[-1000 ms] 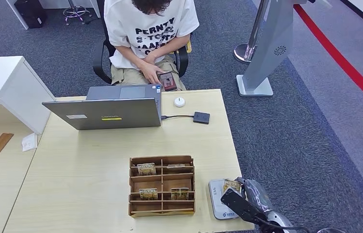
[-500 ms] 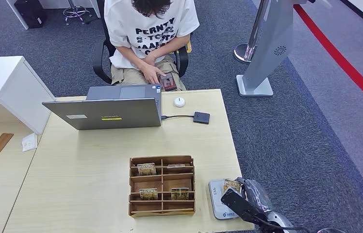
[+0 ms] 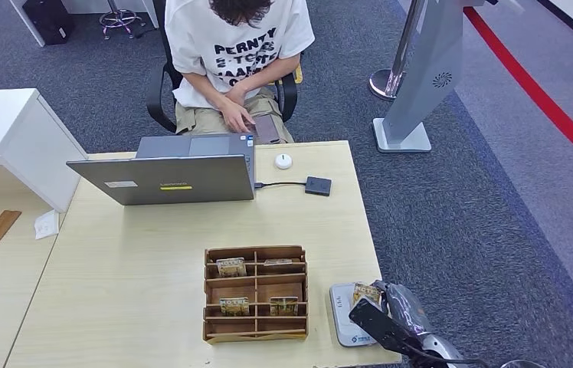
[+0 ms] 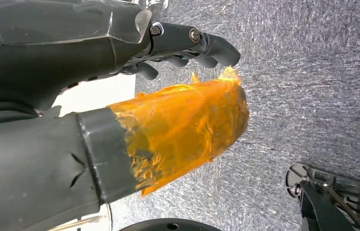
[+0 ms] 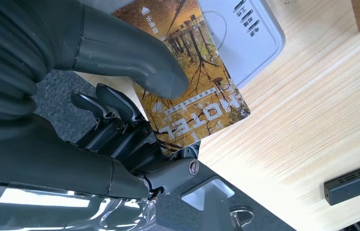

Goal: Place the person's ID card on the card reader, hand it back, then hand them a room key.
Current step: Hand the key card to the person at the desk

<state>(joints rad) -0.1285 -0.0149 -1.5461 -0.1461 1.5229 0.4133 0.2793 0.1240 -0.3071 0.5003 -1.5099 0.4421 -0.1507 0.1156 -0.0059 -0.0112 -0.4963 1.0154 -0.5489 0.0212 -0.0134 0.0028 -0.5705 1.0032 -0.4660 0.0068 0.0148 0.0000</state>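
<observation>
My right hand (image 3: 392,310) is at the table's front right corner and pinches a yellow card (image 3: 365,294) printed HOTEL between thumb and fingers. The card (image 5: 202,91) lies partly over the grey-white card reader (image 5: 245,33), with one end sticking out past the reader onto the wood. The reader (image 3: 341,314) sits beside a wooden compartment box (image 3: 255,330) that holds several similar yellow cards (image 3: 231,267). My left hand (image 4: 120,110) hangs over the carpet with nothing in it, its orange-taped thumb (image 4: 187,125) apart from the dark fingers (image 4: 207,45).
A person (image 3: 234,46) sits across the table, looking at a phone (image 3: 266,129) in their lap. An open laptop (image 3: 168,178), a white round puck (image 3: 283,161) and a small black box (image 3: 318,185) on a cable stand at the far edge. A grey kiosk stand (image 3: 421,84) is to the right.
The person's phone has tilted and its screen has gone dark. My right hand and the card have not moved.
</observation>
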